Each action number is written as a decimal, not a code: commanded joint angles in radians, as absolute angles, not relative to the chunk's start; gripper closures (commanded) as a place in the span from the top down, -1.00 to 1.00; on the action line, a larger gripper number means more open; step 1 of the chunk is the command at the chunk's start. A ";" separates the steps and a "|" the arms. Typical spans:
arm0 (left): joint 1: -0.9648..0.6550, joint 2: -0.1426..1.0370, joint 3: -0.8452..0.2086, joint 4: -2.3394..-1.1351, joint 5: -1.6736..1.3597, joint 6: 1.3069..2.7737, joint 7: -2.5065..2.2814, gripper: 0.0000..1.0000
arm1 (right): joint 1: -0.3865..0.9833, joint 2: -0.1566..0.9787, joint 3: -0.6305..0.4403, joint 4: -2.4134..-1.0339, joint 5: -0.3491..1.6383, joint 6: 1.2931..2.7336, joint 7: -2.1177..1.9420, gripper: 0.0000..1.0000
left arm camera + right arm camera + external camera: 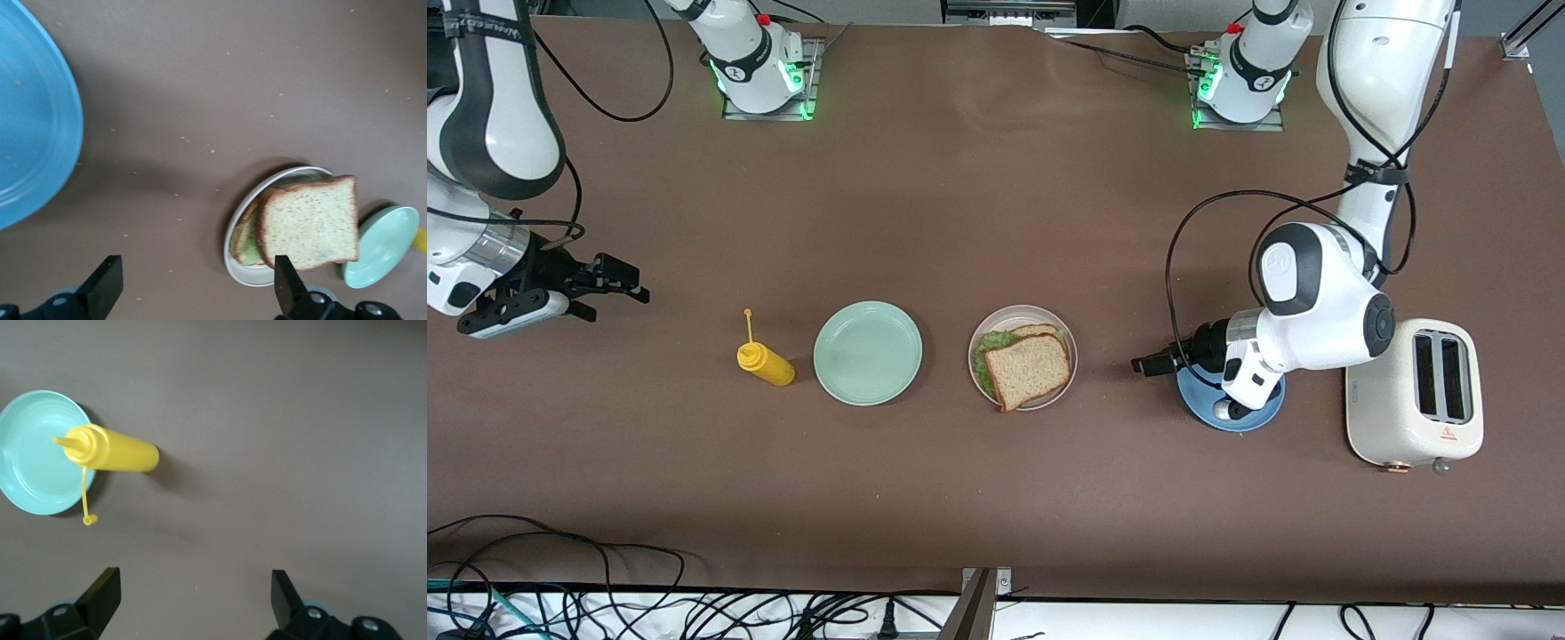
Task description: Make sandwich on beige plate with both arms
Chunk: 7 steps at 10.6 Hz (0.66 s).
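The sandwich (1028, 367) lies flat on the beige plate (1065, 340), near the middle of the table (996, 178). The square top slice is rotated, its corners pointing obliquely toward the table's edges; green lettuce (987, 354) protrudes on the side toward the mint-green plate (868, 353). The yellow bottle (766, 363) lies beside that plate, toward the right arm's end.

The left gripper (1149, 364) is over the rim of the blue plate (1240, 412), jaws wide apart and empty, a toaster (1414, 394) beside it. The right gripper (633, 286) hangs near the right arm's end of the table, jaws wide apart and empty. Bare table extends from the plates to both long edges.
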<state>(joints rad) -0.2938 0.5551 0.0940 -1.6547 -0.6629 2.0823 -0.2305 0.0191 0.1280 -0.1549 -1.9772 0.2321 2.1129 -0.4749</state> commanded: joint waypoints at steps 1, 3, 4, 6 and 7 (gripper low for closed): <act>-0.252 0.488 0.091 -1.664 -0.519 2.013 -0.247 1.00 | 0.015 0.117 -0.115 -1.895 0.164 1.989 -0.307 1.00; -0.218 0.457 0.089 -1.663 -0.393 1.953 -0.241 1.00 | 0.012 0.103 -0.052 -1.808 0.071 1.837 -0.153 1.00; -0.210 0.446 0.090 -1.661 -0.329 1.922 -0.238 1.00 | 0.014 0.103 -0.048 -1.740 0.058 1.733 -0.106 1.00; -0.196 0.446 0.091 -1.637 -0.200 1.873 -0.235 1.00 | 0.009 0.078 -0.032 -1.674 0.058 1.605 -0.066 1.00; -0.195 0.442 0.091 -1.622 -0.152 1.849 -0.223 1.00 | 0.003 0.072 -0.022 -1.636 0.042 1.561 -0.055 1.00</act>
<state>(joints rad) -0.1974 0.4547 0.0954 -1.6446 -0.2283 1.8957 -0.2297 0.0183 0.0868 -0.0440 -1.6889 0.0713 1.6345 -0.0886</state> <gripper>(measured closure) 0.000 0.000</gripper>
